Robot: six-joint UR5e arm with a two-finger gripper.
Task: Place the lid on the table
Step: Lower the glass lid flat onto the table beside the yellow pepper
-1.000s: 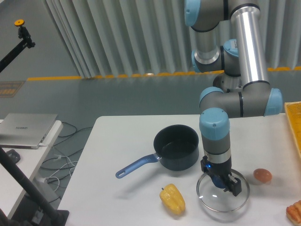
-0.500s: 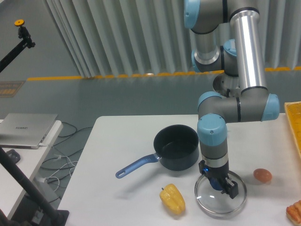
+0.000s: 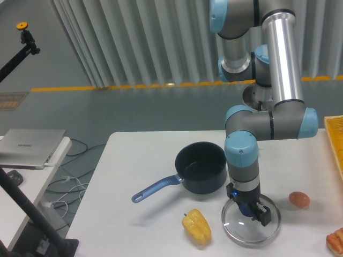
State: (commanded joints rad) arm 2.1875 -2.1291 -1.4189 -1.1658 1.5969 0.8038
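Note:
The clear glass lid [image 3: 239, 228] with a metal rim lies low at the front of the white table [image 3: 134, 166], right of the yellow pepper. My gripper [image 3: 250, 210] points straight down over the lid's centre, with its fingers closed around the blue knob, which is mostly hidden between them. The dark blue saucepan [image 3: 201, 167] stands uncovered just behind and to the left of the lid. I cannot tell whether the lid touches the tabletop.
A yellow bell pepper [image 3: 196, 226] lies left of the lid. A brown egg-shaped object [image 3: 299, 199] lies to the right. An orange crate edge [image 3: 334, 140] sits at the far right. A laptop [image 3: 29, 147] rests on a side desk at the left.
The gripper and lid shifted slightly left and lower over the last second, then stayed almost still over the last half second.

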